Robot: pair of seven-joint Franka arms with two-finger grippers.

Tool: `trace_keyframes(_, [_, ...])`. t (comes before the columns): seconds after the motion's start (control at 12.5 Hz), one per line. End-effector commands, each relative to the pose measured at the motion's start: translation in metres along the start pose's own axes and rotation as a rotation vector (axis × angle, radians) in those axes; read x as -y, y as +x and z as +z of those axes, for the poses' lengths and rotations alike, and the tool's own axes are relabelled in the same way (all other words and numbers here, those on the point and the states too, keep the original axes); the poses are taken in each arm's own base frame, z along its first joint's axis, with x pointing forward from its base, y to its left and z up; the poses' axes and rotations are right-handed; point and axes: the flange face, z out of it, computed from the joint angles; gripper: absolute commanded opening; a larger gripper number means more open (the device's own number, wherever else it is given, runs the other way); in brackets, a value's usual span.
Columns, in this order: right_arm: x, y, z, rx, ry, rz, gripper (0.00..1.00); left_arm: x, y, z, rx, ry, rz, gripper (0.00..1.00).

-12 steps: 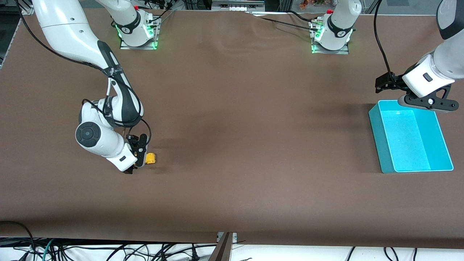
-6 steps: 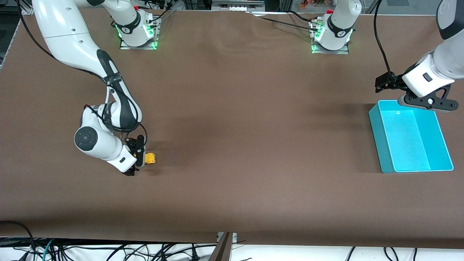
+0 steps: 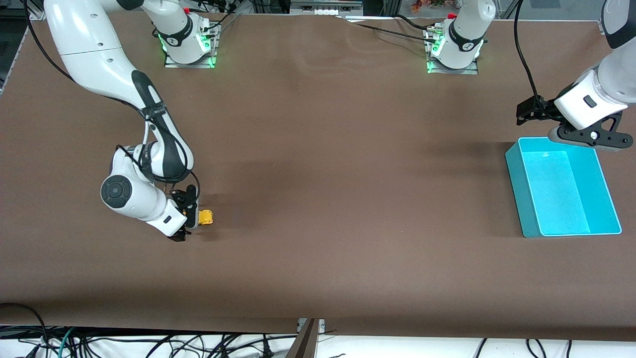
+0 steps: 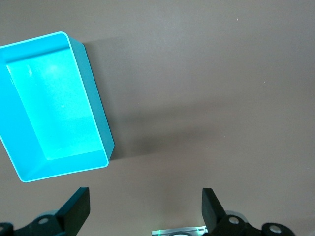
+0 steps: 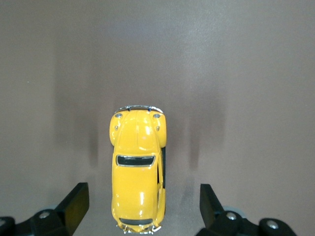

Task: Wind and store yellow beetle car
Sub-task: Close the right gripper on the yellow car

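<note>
The glossy, rounded yellow beetle car sits between the open fingers of the right gripper, not grasped. The smooth teal bin holds nothing; above its rim the left gripper waits, released.

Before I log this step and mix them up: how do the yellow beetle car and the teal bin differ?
The yellow beetle car is tiny and closed-bodied; the teal bin is far larger, an open box with nothing in it. The car lies toward the right arm's end of the table, between the open fingers of the right end effector; the bin lies toward the left arm's end. Both rest on the brown table.
</note>
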Motion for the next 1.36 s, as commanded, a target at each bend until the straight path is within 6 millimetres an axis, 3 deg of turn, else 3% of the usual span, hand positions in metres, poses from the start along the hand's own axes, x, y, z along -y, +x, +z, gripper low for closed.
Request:
trace_keyframes(0.0, [0.002, 0.002, -0.004, -0.018, 0.003, -0.031, 0.99, 0.0, -0.004, -0.009, -0.006, -0.008, -0.001, 1.0])
trace_keyframes(0.16, [0.004, 0.002, -0.004, -0.018, 0.006, -0.037, 0.98, 0.001, -0.004, -0.009, -0.006, -0.009, -0.003, 1.0])
trace_keyframes(0.56, [0.006, 0.001, -0.006, -0.015, 0.007, -0.049, 0.59, -0.006, -0.003, -0.009, -0.005, -0.004, 0.006, 1.0])
trace_keyframes(0.8, [0.006, 0.002, -0.011, -0.015, 0.012, -0.04, 0.41, -0.005, -0.003, -0.008, -0.001, -0.001, 0.012, 1.0])
trace_keyframes(0.96, [0.007, 0.004, -0.017, -0.016, 0.025, -0.031, 0.41, -0.006, -0.007, -0.009, 0.009, 0.0, 0.0, 1.0])
trace_keyframes(1.28, [0.009, 0.004, -0.015, -0.017, 0.034, -0.012, 0.3, -0.008, -0.01, -0.008, 0.016, 0.002, -0.026, 1.0])
